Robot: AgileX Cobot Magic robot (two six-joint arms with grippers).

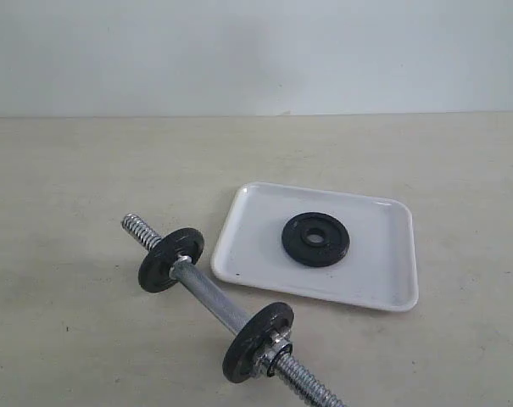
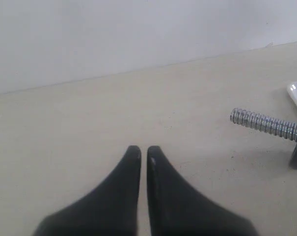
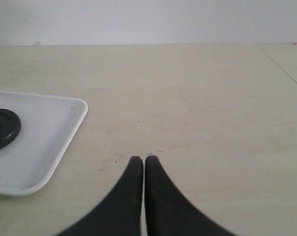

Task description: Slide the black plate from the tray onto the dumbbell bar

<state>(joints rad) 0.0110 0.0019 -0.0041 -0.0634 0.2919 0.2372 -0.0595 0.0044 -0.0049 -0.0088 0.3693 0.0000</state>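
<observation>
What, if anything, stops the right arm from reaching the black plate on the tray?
Nothing visible, so probably yes. The black plate lies flat and alone in the tray, uncovered. The right gripper, fingers shut and empty, is above the table outside the tray's rim.

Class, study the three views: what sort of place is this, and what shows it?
Probably a robot lab workbench, not a gym: a beige table against a plain white wall, a black plate staged on a tray beside a dumbbell bar, and gripper fingers in both wrist views.

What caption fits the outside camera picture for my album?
A black plate lies flat in the white tray, beside a dumbbell bar already carrying two plates.
</observation>
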